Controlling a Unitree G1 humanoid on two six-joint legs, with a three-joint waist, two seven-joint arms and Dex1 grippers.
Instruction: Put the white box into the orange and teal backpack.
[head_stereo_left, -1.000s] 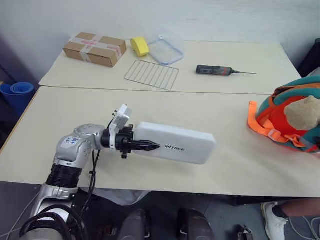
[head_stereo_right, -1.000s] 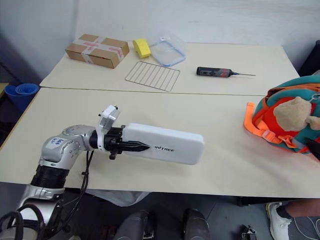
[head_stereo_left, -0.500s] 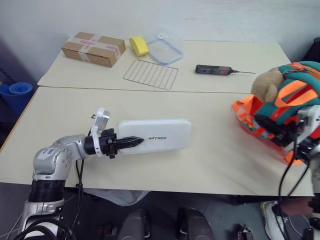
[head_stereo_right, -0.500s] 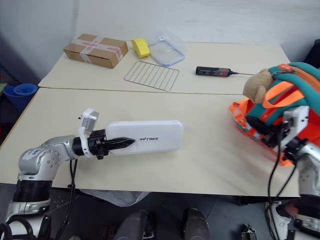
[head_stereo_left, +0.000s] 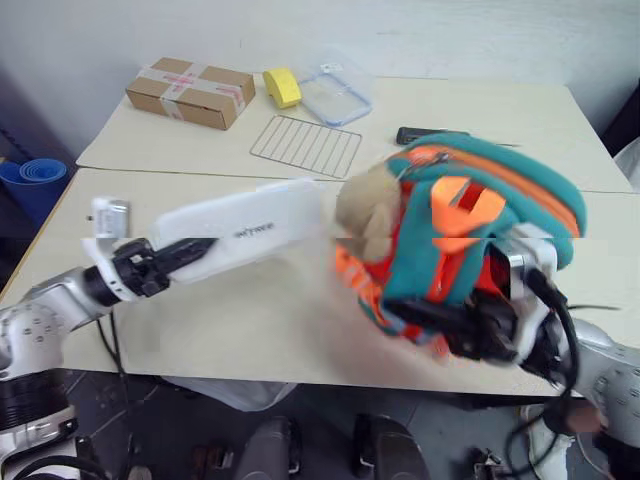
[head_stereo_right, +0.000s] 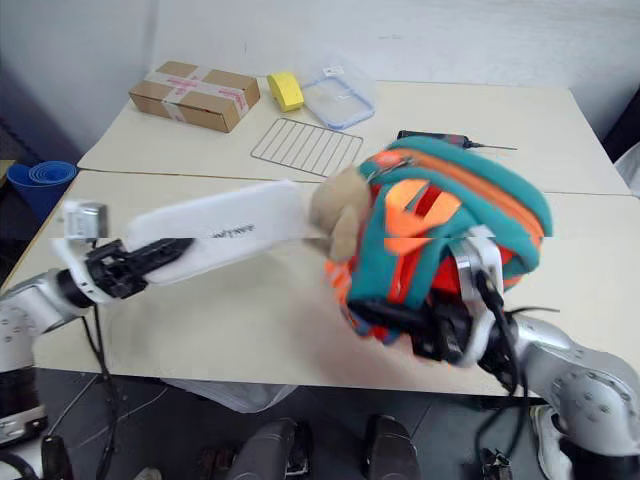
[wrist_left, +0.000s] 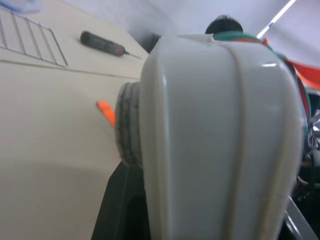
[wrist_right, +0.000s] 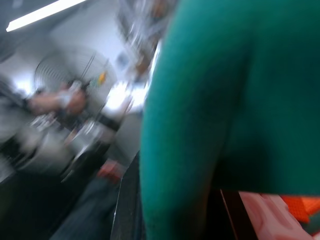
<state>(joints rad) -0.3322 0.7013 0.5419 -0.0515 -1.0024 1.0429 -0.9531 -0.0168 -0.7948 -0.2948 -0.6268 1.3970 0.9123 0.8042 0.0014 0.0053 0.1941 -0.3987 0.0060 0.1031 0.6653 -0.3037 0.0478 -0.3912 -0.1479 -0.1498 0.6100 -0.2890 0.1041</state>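
— So, where's the box (head_stereo_left: 255, 232) now?

— Left of centre in the frame, up off the desk (head_stereo_left: 250, 320). The left hand (head_stereo_left: 190, 249) has its black fingers clamped on the near end, and the box slants up and to the right from there. Its far end sits just beside the bear (head_stereo_left: 367, 212) on the backpack (head_stereo_left: 470, 220); whether they touch, I can't tell.

— And the backpack?

— Right of centre, lifted too. The right hand (head_stereo_left: 440, 320) is under it at the lower right, fingers closed on the lower edge by the orange strap. The teal top bulges toward the upper right, orange panels show in the middle, and the tan bear hangs on the side facing the box.

— Is the box inside yet?

— No, it's outside, pointing at the bear side of the pack.

— What else is on the desk?

— All at the far end, upper left of the frame: a taped cardboard carton (head_stereo_left: 189, 92), a yellow block (head_stereo_left: 281, 88) beside it, then a clear container (head_stereo_left: 337, 88). A wire rack (head_stereo_left: 306, 146) lies flat in front of those. A dark tool (head_stereo_right: 432, 137) peeks out just behind the backpack's top. There's also a rolled-up blue mat (head_stereo_left: 34, 176) off the desk at the left edge.
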